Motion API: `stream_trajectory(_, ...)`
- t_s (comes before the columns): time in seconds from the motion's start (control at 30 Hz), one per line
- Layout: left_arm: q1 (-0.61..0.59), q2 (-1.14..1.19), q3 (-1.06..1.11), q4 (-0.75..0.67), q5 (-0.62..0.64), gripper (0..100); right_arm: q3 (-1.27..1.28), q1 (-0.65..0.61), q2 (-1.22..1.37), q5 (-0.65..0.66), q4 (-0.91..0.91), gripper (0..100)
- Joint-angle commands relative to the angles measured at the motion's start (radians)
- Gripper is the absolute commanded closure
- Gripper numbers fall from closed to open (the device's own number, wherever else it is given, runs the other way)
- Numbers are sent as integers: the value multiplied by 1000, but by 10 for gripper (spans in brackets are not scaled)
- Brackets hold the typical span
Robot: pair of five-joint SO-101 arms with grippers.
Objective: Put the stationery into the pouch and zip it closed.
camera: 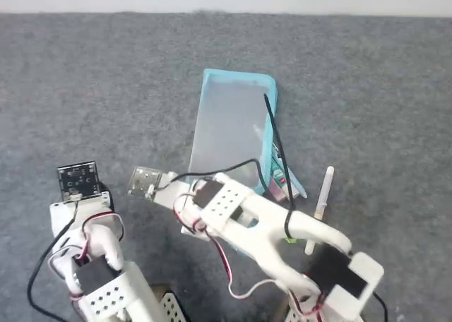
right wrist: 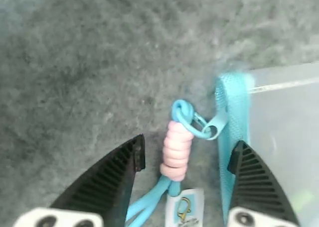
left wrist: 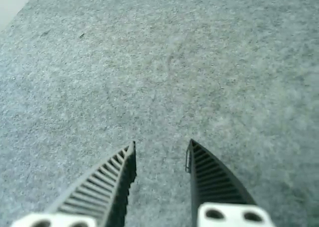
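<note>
Currently left end effector (left wrist: 160, 152) is held apart, right end effector (right wrist: 189, 147) apart around the zipper pull (right wrist: 177, 155) — pouch (camera: 229, 124) could be zipped with white pen (camera: 323, 195) stranded at its 4 o'clock.

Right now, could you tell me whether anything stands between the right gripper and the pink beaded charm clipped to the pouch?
Nothing visible does. The right gripper is open above the pink beaded charm, which lies on the grey carpet between its fingers, beside the blue edge of the pouch.
</note>
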Motion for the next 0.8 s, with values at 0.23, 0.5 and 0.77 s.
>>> stream_trajectory(0.23, 3, -28, -10, -15, 11, 844, -86, 145, 111, -9, 64, 969)
stream_trajectory(0.5, 2, -28, -10, -14, 11, 844, -130, 390, 114, 0, 73, 983)
stream_trajectory(0.77, 3, -28, -10, -5, 9, 844, -169, 545, 107, 101, 73, 979)
